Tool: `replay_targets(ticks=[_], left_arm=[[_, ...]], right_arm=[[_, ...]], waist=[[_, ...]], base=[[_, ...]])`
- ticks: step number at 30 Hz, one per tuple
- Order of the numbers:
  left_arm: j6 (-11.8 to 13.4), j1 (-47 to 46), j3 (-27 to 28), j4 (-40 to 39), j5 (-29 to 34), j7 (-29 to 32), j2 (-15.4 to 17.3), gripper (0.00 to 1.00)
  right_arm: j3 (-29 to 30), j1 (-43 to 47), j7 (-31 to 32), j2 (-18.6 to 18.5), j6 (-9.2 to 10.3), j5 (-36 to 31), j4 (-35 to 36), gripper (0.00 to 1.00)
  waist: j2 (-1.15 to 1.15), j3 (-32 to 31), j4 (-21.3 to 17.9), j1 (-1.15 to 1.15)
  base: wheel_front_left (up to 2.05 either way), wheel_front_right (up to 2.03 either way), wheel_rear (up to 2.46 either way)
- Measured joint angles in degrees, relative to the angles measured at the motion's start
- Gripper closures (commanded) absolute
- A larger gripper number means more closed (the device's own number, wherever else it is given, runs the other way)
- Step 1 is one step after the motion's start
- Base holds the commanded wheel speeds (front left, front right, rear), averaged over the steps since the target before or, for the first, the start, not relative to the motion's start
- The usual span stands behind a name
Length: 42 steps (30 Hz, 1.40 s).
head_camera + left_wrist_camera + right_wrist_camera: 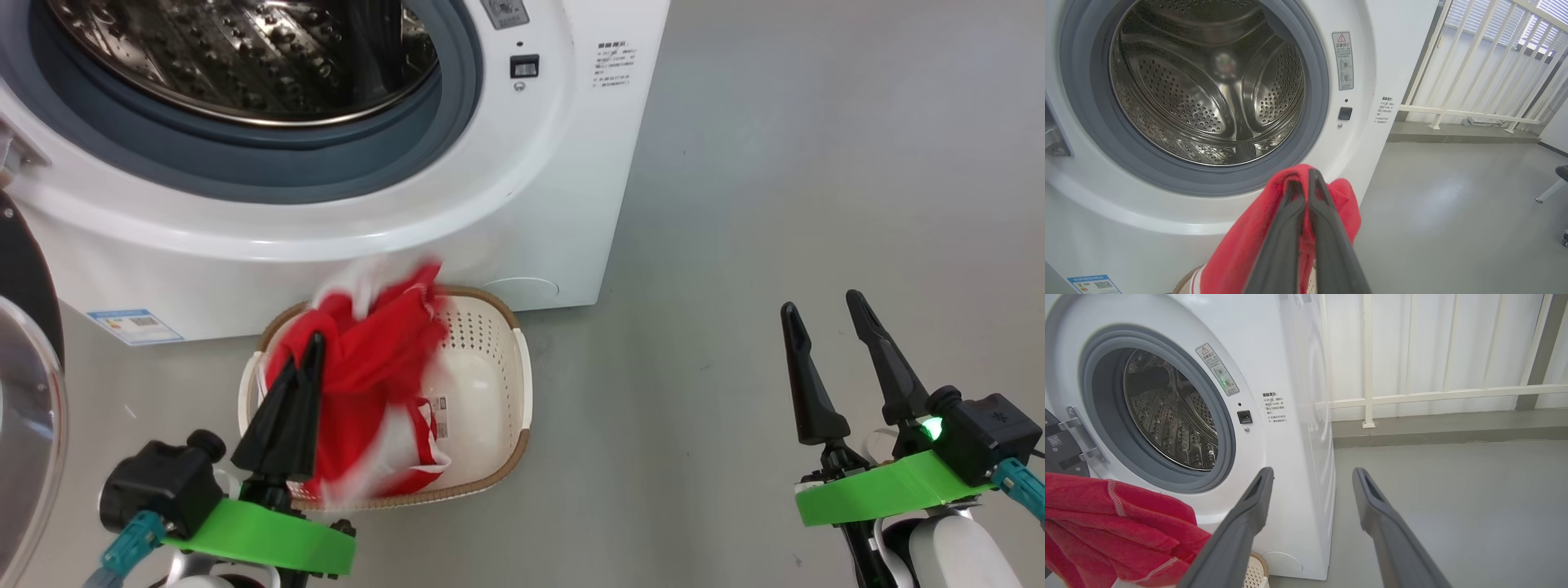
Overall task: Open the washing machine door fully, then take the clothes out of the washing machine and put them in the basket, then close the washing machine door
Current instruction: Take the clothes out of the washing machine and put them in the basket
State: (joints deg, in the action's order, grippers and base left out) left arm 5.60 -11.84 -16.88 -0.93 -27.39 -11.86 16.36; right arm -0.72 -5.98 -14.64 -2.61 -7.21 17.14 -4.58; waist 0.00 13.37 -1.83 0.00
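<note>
The left gripper (304,351) has its two long dark fingers pressed together into one tapering wedge, pinching a fold of the red clothes (375,351). In the left wrist view the soft red cloth wraps both sides of the closed left gripper (1303,179) and falls away below it, a white striped trim showing at the lower edge of the clothes (1237,253). The bundle hangs over the left half of the basket (522,384). Its lower folds, red with white bands, reach down inside, though the cloth is blurred there. The basket is cream plastic, rectangular with rounded corners, its walls dotted with small holes under a brown woven-look rim. A barcode sticker (438,416) lies on its bottom. It sits on the floor just in front of the washing machine (531,204).

The right gripper (821,304) stands well apart to the right over bare grey floor (816,163), its fingers spread wide with nothing between them.

The white boxy machine shows its perforated steel drum (1208,81) inside a thick grey rubber ring (1314,81), with a blue label (135,325) low on the front. The washing machine door (28,278) is swung open at the left, glossy black around bulging clear glass.
</note>
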Motion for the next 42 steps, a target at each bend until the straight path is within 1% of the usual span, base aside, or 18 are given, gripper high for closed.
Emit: replay_targets(ticks=[4, 8, 13, 20, 24, 32, 42], left_arm=[[0.0, -0.19, -0.12, 1.96, -1.07, 0.18, -0.58, 1.0], [-0.18, -2.27, -0.08, 7.26, -1.65, -0.01, -1.13, 1.0], [-2.09, -7.64, 0.41, 14.34, -2.01, -1.23, -2.24, 1.0], [-3.24, -14.58, 2.66, 23.72, -2.05, -2.15, -3.56, 1.0], [-5.12, -18.62, 3.61, 30.34, -1.96, -2.44, -4.61, 1.0], [-7.68, -27.26, 6.46, 42.34, 0.86, -2.45, -6.78, 1.0], [-9.25, -33.27, 9.42, 54.99, 3.75, -2.45, -7.82, 1.0]], right_arm=[[-0.09, -0.01, 0.0, 0.0, 0.0, 0.0, 0.16, 0.0], [-0.34, -0.07, 0.0, 0.0, 0.0, 0.0, 0.23, 0.0], [-0.38, -0.59, 0.0, 0.0, 0.0, 0.0, 0.52, 0.0], [-0.62, -2.66, 0.0, 0.0, 0.0, 0.0, 0.97, 0.0], [-0.79, -3.36, 0.0, -0.01, 0.0, 0.0, 1.04, 0.0], [-1.8, -5.93, 0.0, -0.04, 0.0, 0.0, 1.74, 0.0], [-2.43, -7.54, 0.0, -0.08, 0.0, 0.31, 2.19, 0.0]], waist=[[0.0, 0.75, 0.0, 0.0], [0.0, 2.27, -0.11, 0.0], [0.0, 4.84, -0.47, 0.0], [0.0, 8.88, -1.21, 0.0], [0.0, 11.17, -1.65, 0.0], [0.0, 15.94, -2.44, 0.0], [0.0, 20.88, -4.04, 0.0]], base=[[0.0, 0.0, 0.0], [0.0, 0.0, 0.0], [0.0, 0.0, 0.0], [0.0, 0.0, 0.0], [0.0, 0.0, 0.0], [0.0, 0.0, 0.0], [0.0, 0.0, 0.0]])
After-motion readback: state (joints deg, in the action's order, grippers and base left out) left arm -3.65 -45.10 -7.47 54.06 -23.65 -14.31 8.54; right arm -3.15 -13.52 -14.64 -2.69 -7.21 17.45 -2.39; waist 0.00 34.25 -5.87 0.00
